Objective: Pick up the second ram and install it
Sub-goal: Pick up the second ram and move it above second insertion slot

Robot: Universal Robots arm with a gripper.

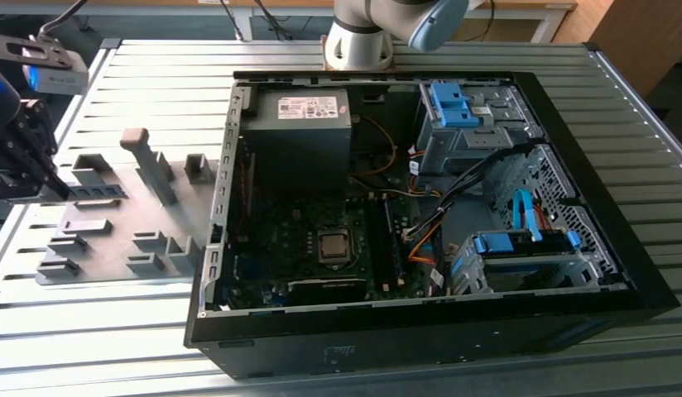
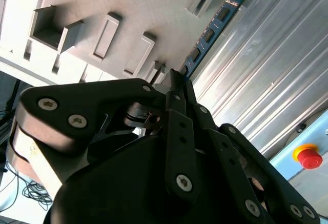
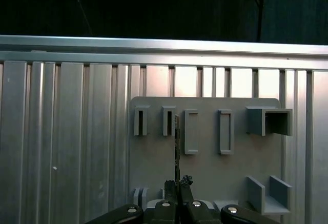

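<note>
in the exterior view the gripper (image 1: pixel 52 190) sits at the edge of the grey fixture plate (image 1: pixel 118 225) farthest from the open computer case (image 1: pixel 429 347). it is closed on one end of the second ram (image 1: pixel 98 192). the stick reaches out level from the gripper over the plate, just beside one of the plate's raised blocks. whether it touches the plate i cannot tell. the plate lies on the slatted metal table (image 1: pixel 153 74), touching the side of the case. inside the case, the power supply (image 1: pixel 304 116) sits in the corner close to the plate.

in the second wrist view the gripper (image 2: pixel 174 80) has its fingers pinched narrow, with the second ram (image 2: pixel 210 32) coming out from between them. the blue-green stick with dark chips runs along the border of the fixture plate (image 2: pixel 138 8), where the plate meets the bare table (image 2: pixel 266 80). a red button (image 2: pixel 307 157) shows beyond the table, well apart from the plate.

in the first wrist view the gripper (image 3: pixel 178 185) clamps the second ram (image 3: pixel 177 142), seen edge-on as a thin dark line. the stick lies over the fixture plate (image 3: pixel 205 172), between two of the plate's narrow slots. the table (image 3: pixel 61 131) spreads out around the plate.
</note>
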